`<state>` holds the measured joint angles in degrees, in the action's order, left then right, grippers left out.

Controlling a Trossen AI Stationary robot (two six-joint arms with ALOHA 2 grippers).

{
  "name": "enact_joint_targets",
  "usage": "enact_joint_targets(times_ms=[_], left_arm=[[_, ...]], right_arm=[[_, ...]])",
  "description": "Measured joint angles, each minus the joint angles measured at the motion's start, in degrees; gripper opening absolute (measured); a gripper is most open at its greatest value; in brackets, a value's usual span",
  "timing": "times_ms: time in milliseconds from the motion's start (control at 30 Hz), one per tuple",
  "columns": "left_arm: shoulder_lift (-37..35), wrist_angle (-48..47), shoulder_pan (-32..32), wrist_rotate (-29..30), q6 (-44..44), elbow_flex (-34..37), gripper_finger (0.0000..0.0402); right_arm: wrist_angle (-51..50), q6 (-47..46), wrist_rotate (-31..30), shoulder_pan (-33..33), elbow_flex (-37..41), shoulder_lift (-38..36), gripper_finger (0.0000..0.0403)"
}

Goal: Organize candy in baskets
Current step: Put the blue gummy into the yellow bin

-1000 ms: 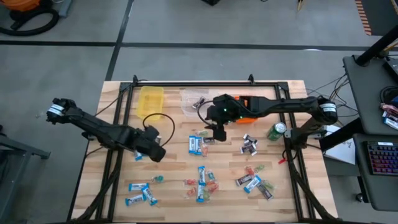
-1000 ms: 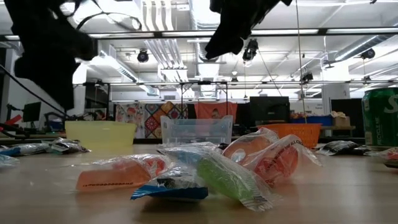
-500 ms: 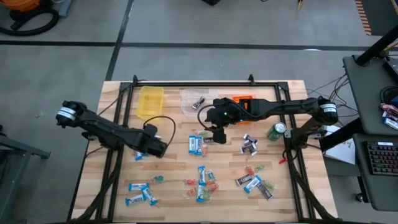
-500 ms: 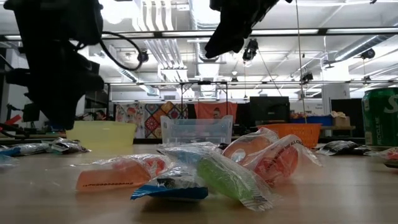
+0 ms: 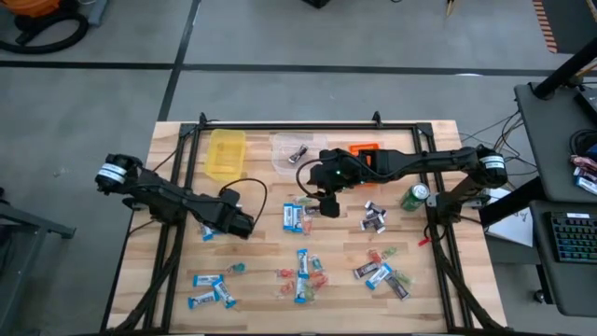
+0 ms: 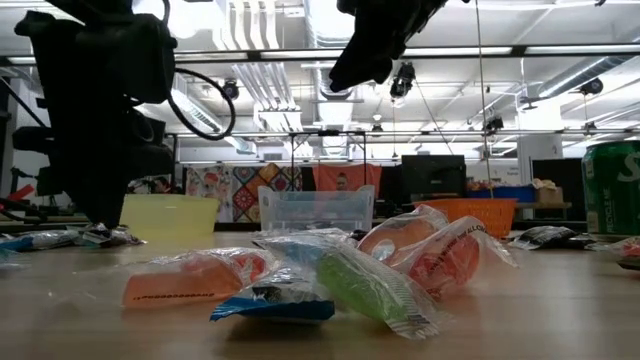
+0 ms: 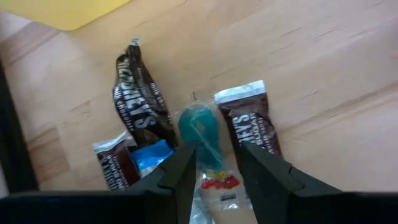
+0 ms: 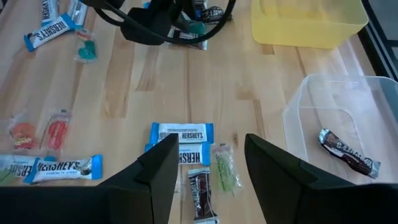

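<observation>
Left claw sits low near the tabletop's left edge, fingers part-open astride a teal sweet but not gripping, so crowding brown bars risk getting pinched too; right claw hovers open, empty, by the clear basket.

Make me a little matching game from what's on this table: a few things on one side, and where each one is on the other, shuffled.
Things:
1. yellow basket
2. clear basket
3. green can
4. teal candy

Places:
A. near the table's right edge
B. holds one dark wrapped piece
C. just ahead of the left gripper, whose fingers are open
D. empty, at the back left of the table

Pairs: 1-D, 2-B, 3-A, 4-C
</observation>
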<state>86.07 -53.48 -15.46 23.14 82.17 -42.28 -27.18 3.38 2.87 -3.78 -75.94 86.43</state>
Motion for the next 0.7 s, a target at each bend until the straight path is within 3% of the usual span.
enact_joint_targets(times_ms=[700], left_arm=[[0.9, 2.7, -0.1, -0.2, 1.7, 2.8, 0.0059]], right_arm=[[0.0, -0.5, 0.0, 0.6, 1.2, 0.0, 0.0176]])
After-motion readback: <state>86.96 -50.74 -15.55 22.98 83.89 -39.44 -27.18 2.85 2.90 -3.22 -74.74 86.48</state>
